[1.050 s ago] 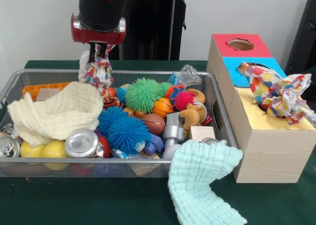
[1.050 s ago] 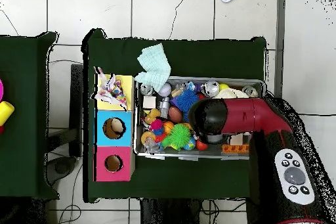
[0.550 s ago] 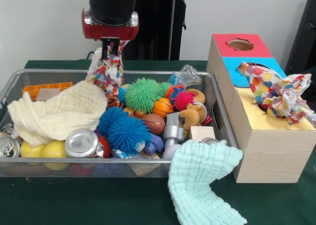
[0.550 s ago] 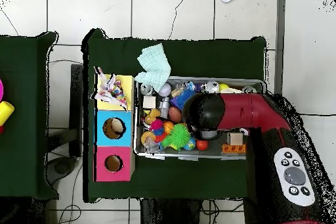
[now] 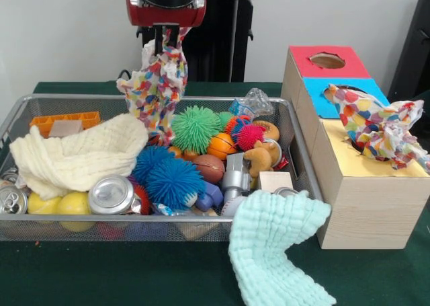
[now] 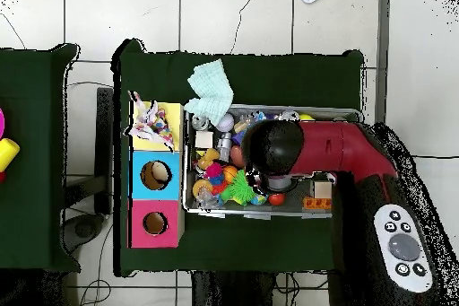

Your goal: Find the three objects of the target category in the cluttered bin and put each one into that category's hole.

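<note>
Your hand (image 5: 166, 42) is clamping the top of a colourful patterned cloth (image 5: 156, 87), which is hanging above the wire bin (image 5: 295, 151). A second patterned cloth (image 5: 379, 128) is draping from the box's (image 5: 366, 202) yellow-section hole.

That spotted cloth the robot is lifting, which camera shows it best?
The front view: the cloth hangs in full from the gripper above the bin. In the overhead view the arm hides it.

Soft, even indoor light reaches me from above; shadows under my mesh bin (image 5: 295, 144) are faint. A little glare sits on the can tops (image 5: 111, 194). Front view is fairly crisp, the overhead view is coarser, its white floor tiles (image 6: 233, 15) bright
</note>
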### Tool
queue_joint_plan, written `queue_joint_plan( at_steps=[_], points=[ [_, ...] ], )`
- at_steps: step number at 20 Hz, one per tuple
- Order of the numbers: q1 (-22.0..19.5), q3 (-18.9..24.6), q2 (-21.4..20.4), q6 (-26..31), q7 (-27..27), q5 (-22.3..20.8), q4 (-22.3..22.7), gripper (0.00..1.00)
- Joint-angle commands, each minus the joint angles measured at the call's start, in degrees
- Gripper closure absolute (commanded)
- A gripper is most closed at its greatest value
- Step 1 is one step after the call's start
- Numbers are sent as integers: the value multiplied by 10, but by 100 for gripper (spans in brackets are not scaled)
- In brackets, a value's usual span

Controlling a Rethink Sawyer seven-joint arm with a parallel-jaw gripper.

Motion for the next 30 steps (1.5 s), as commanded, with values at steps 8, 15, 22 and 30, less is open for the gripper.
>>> queue_joint_plan(
  at_steps=[8,15,22,30],
  points=[
    [4,75,13,74,-63,54,-2,100],
    [12,88,12,3,-10,92,-5,100],
    [46,87,19,-41,50,125,-37,100],
    [79,65,14,-45,78,152,-61,100]
  ],
)
